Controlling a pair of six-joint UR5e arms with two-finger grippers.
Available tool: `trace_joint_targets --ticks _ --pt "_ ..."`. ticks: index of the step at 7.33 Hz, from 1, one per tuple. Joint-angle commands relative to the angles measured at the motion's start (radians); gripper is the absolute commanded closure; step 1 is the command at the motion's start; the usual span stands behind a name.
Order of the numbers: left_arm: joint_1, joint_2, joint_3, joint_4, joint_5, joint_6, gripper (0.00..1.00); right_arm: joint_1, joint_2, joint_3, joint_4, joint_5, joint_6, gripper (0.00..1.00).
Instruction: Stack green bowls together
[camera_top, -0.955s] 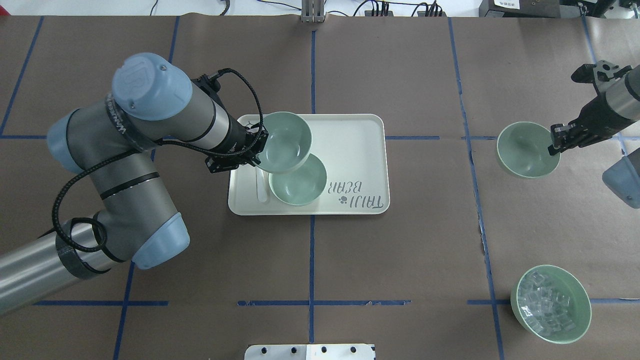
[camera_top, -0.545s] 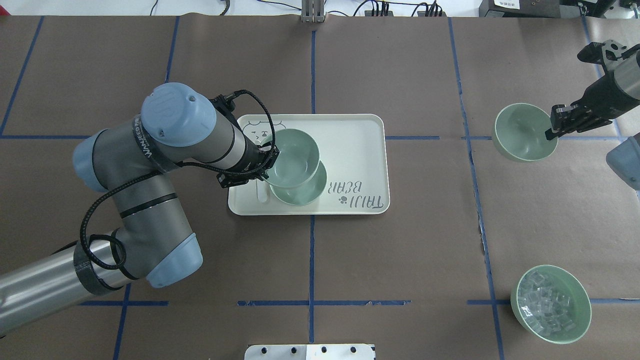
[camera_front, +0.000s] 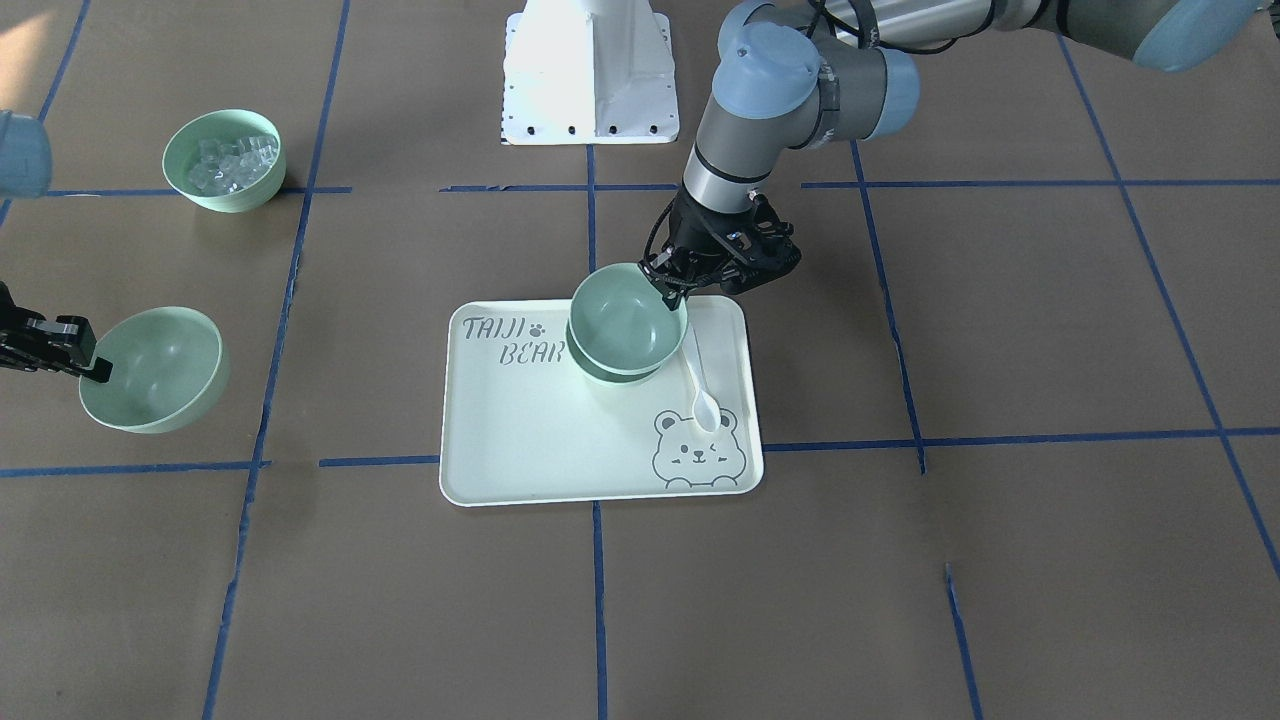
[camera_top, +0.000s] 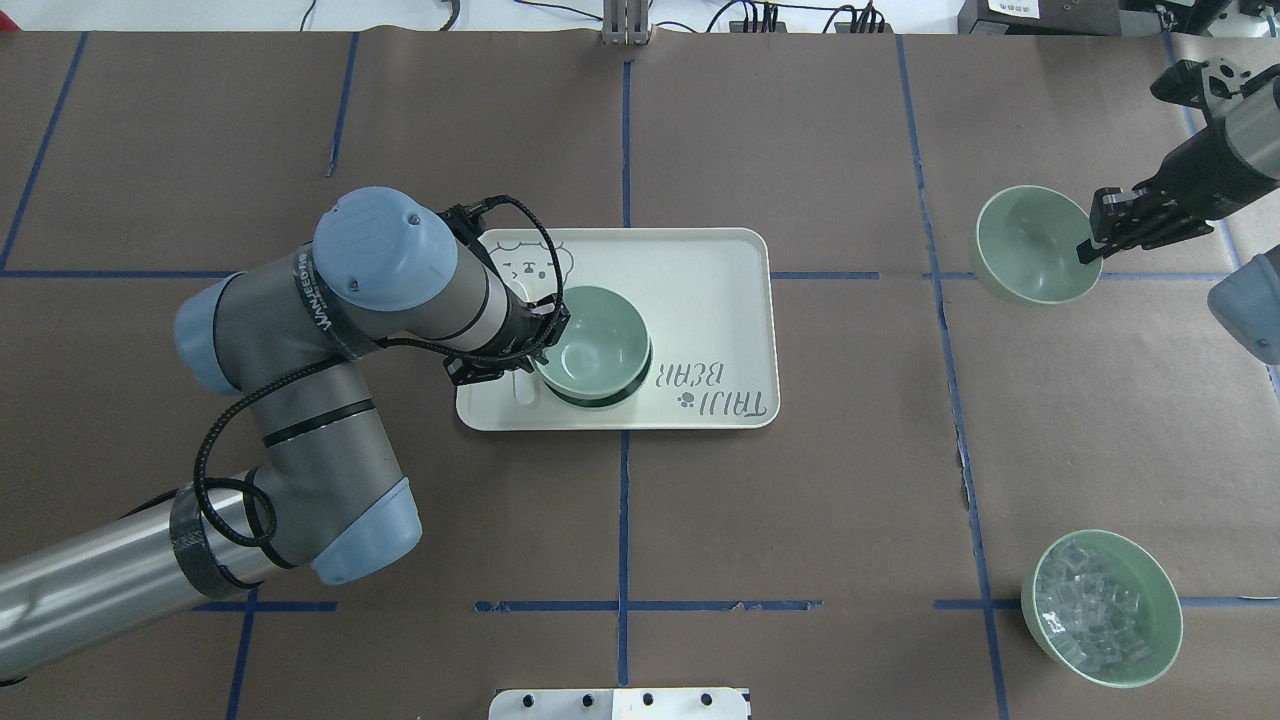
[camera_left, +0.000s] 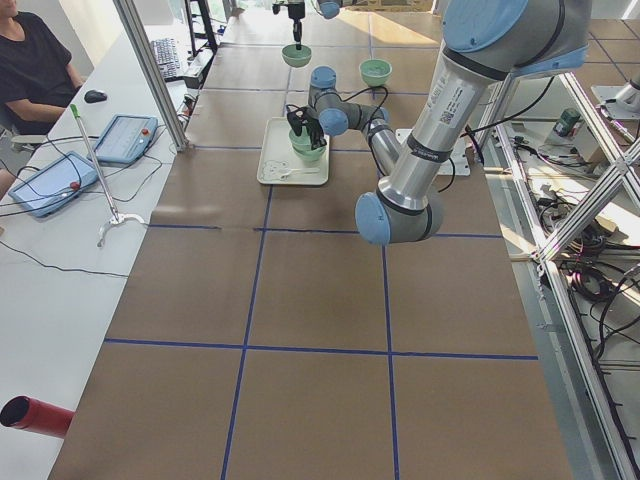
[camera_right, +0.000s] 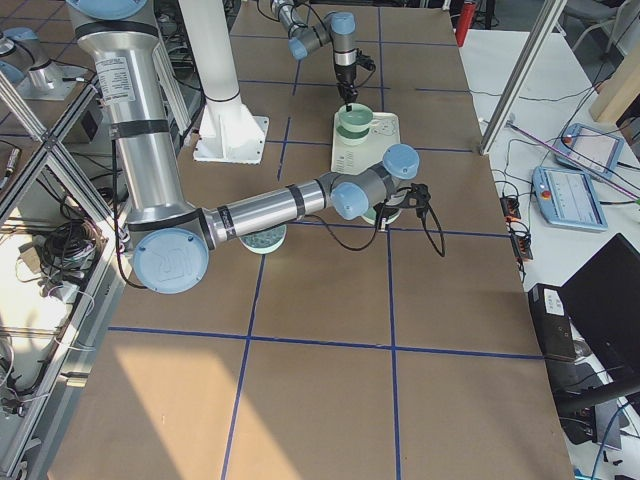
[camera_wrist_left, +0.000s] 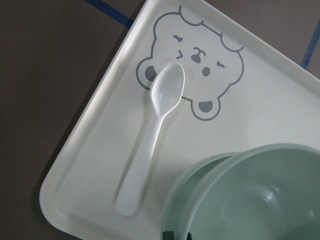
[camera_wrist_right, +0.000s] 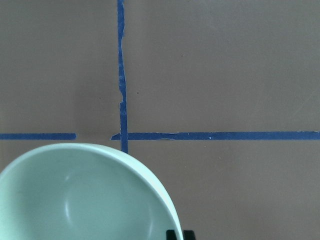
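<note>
My left gripper (camera_top: 541, 340) is shut on the rim of a pale green bowl (camera_top: 592, 342) and holds it right over a second green bowl (camera_top: 600, 400) on the bear-print tray (camera_top: 720, 290). The held bowl (camera_front: 625, 318) sits partly inside the lower one (camera_front: 610, 373); I cannot tell whether it rests on it. The left wrist view shows both bowls (camera_wrist_left: 265, 200) nested. My right gripper (camera_top: 1090, 245) is shut on the rim of a third green bowl (camera_top: 1030, 245), held above the table at the far right. That bowl also shows in the right wrist view (camera_wrist_right: 85, 195).
A white plastic spoon (camera_front: 700, 385) lies on the tray (camera_front: 540, 440) beside the stacked bowls. A green bowl with clear ice-like cubes (camera_top: 1100, 608) stands at the near right. Blue tape lines cross the brown table cover.
My left arm has carried its bowl toward the robot and down onto the bowl on the tray. My right arm has moved its bowl away from the robot.
</note>
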Motion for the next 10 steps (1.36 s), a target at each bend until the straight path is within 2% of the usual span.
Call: trace_joint_targets --ticks 1,3,5,7,10 --pt "0.001 -0.001 -0.006 -0.001 0.0 0.002 0.0 0.0 0.02 0.002 -0.001 0.001 0.009 1.0" --pt "-0.009 0.007 -0.038 0.006 0.0 0.015 0.0 -0.006 0.087 0.002 -0.002 0.001 0.128 1.0" --pt "-0.102 0.016 -0.077 0.063 -0.009 0.169 0.0 -0.108 0.202 0.003 0.0 -0.011 0.308 1.0" --pt "-0.219 0.045 -0.118 0.153 -0.07 0.365 0.0 -0.26 0.289 0.003 0.002 -0.107 0.441 1.0" --pt "-0.372 0.14 -0.158 0.152 -0.133 0.586 0.0 -0.434 0.411 0.005 0.003 -0.236 0.603 1.0"
